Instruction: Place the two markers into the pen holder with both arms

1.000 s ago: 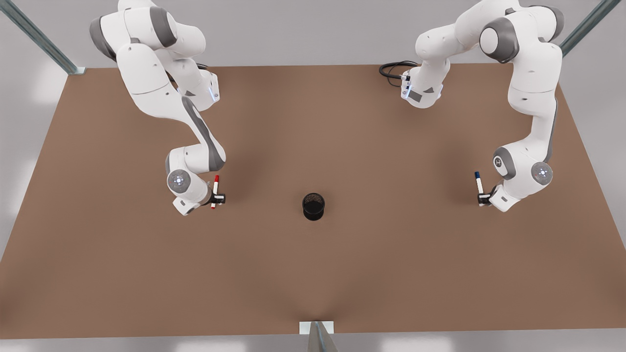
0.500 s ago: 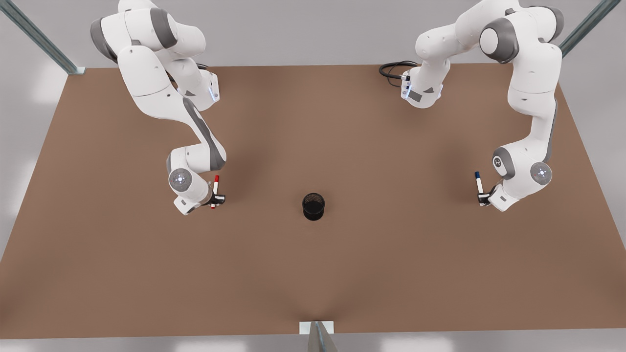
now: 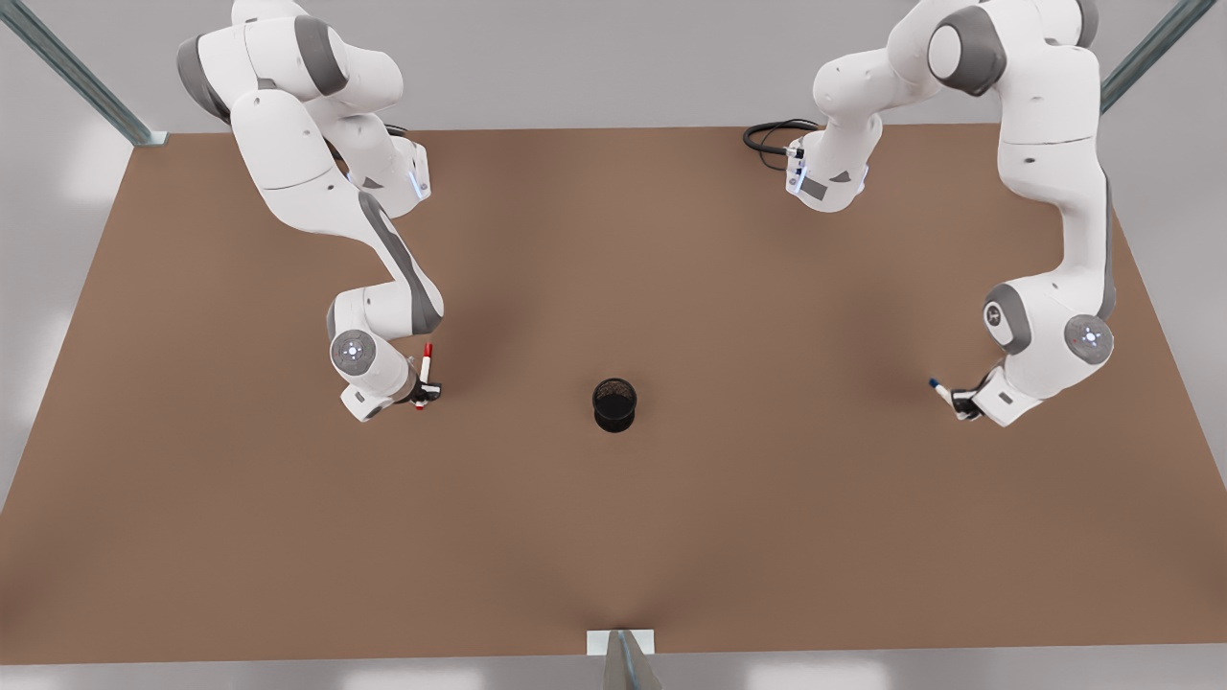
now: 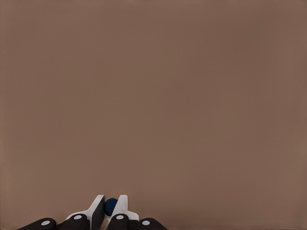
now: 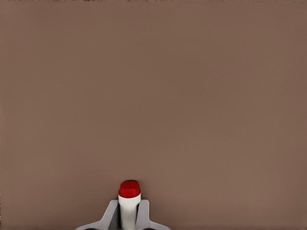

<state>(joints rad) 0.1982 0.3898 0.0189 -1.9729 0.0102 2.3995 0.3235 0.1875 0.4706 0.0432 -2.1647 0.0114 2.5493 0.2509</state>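
1. The pen holder (image 3: pixel 614 404), a small black mesh cup, stands upright on the brown table (image 3: pixel 613 537), between the two grippers but clearly closer to the one on the front view's left, and a little nearer the camera than the table's middle. Nothing shows inside its rim.
2. The red-capped marker (image 3: pixel 425 368) is on the front view's left, well apart from the pen holder. It is held up off the table, close to upright, red cap uppermost and a small red end showing below the fingers.
3. The right gripper (image 3: pixel 425 390) is clamped on the red-capped marker's white barrel. In the right wrist view its pale fingers (image 5: pixel 111 214) press the barrel from both sides, with the red cap (image 5: pixel 129 189) sticking out past them over bare table.
4. The blue-capped marker (image 3: pixel 941 390) is on the front view's right, also well apart from the pen holder. It is tilted, its dark blue cap pointing toward the front view's left and slightly up.
5. The left gripper (image 3: pixel 961 403) is closed around the blue-capped marker low on its barrel. In the left wrist view the dark blue cap (image 4: pixel 110 206) sits squeezed between the white fingertips (image 4: pixel 98 210).
6. Both white arms reach in from bases at the far edge of the table, where a black cable (image 3: pixel 772 137) loops beside the base on the front view's right.
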